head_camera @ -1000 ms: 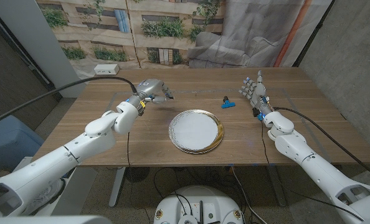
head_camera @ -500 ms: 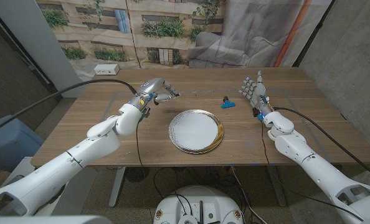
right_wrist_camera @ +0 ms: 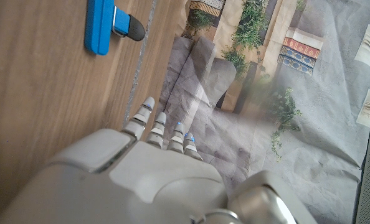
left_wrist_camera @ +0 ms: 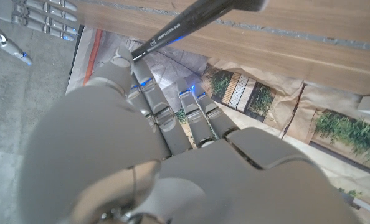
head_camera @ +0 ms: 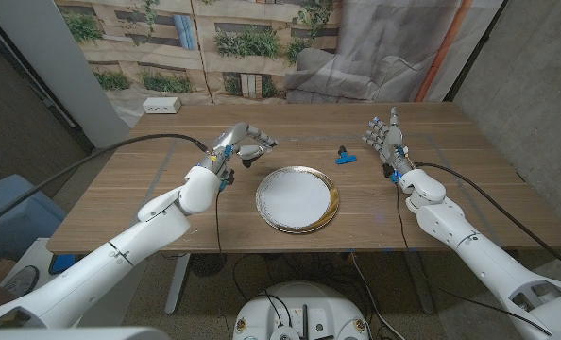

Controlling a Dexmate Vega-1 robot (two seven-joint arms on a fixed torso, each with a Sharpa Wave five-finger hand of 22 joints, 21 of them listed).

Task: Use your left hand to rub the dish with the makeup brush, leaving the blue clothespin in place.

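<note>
A white dish (head_camera: pixel 297 199) with a gold rim sits at the table's middle. My left hand (head_camera: pixel 243 144) hovers just behind the dish's left edge. It pinches the black handle of the makeup brush (left_wrist_camera: pixel 186 22) at the thumb, and the handle slants over the wood. In the head view the brush is mostly hidden by the fingers. The blue clothespin (head_camera: pixel 345 157) lies behind the dish to the right, also the blue clothespin (right_wrist_camera: pixel 101 25) ahead of my right hand's fingertips. My right hand (head_camera: pixel 386 142) stands upright to the right of the clothespin, fingers apart, holding nothing.
A white power strip (head_camera: pixel 162 106) lies at the table's back left corner. A black cable (head_camera: pixel 120 146) runs along my left arm. Bare wood (head_camera: pixel 469 170) stretches to the right of my right hand.
My left hand has moved right and slightly nearer, toward the dish's back left edge, with its fingers reaching further out. The right hand, dish and clothespin have stayed put.
</note>
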